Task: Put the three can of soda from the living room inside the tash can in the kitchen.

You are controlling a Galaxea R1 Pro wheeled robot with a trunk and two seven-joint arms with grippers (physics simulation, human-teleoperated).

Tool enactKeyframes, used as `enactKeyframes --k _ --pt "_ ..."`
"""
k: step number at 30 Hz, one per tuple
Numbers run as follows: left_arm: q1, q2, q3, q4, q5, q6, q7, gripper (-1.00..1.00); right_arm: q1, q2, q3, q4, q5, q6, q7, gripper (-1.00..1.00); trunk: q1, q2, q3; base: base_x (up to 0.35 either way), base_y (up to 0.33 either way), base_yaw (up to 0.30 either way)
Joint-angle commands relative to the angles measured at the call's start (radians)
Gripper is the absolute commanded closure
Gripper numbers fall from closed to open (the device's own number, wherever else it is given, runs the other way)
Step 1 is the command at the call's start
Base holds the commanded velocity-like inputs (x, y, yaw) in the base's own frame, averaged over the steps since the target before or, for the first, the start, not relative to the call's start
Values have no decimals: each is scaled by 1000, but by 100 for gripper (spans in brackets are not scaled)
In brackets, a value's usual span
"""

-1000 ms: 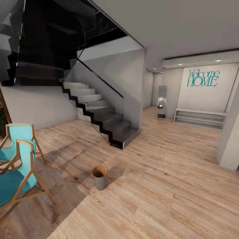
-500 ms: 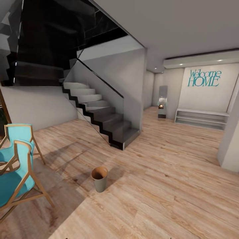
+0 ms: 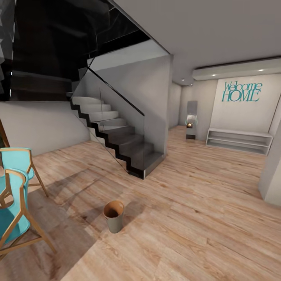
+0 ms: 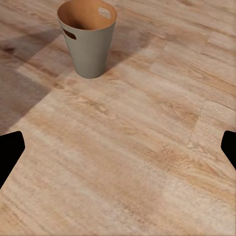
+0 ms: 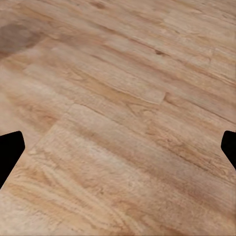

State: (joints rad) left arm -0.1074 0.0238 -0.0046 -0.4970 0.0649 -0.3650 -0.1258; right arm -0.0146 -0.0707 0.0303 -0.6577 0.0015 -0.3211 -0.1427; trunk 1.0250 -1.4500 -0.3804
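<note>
The trash can (image 3: 114, 216), a small tapered grey bin with a copper-brown inside, stands upright on the light wood floor, low and left of centre in the head view. In the left wrist view the same trash can (image 4: 88, 37) sits some way ahead of my left gripper (image 4: 118, 150), whose dark fingertips (image 4: 10, 152) stand far apart with only floor between them. My right gripper (image 5: 118, 150) is also open over bare floorboards, its fingertips (image 5: 228, 147) at the picture's edges. The soda cans are out of view.
Two teal chairs (image 3: 13, 195) with wooden frames stand at the left. A dark staircase (image 3: 121, 140) with a glass balustrade rises behind the bin. A white low shelf (image 3: 238, 140) lines the far wall, and a white pillar (image 3: 273, 175) juts in at the right.
The whole head view has shifted: chairs and bin slide slightly left and down in the picture, so the camera has moved. Nothing in the room itself has moved.
</note>
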Motion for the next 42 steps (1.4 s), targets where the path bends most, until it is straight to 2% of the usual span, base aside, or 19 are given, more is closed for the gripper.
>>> enactKeyframes --k 1,5,10,20,42 --pt "-1 0 0 7 1 1 0 -100 -2 0 0 0 0 14 0 -100 0 0 0 267 -1 0" --pt "-2 2 0 32 4 1 1 -100 -18 3 0 1 -1 88 1 -100 0 0 0 293 0 0" --pt "-3 2 0 41 6 -1 2 -100 -26 7 1 1 -2 116 -4 -100 0 0 0 291 -41 7" --pt "-3 2 0 45 6 -3 3 -100 -30 47 1 3 -6 121 -19 -100 0 0 0 214 -123 172" --pt "-3 1 0 45 5 -3 3 -100 -30 52 0 6 -8 116 -20 -100 0 0 8 181 -137 255"
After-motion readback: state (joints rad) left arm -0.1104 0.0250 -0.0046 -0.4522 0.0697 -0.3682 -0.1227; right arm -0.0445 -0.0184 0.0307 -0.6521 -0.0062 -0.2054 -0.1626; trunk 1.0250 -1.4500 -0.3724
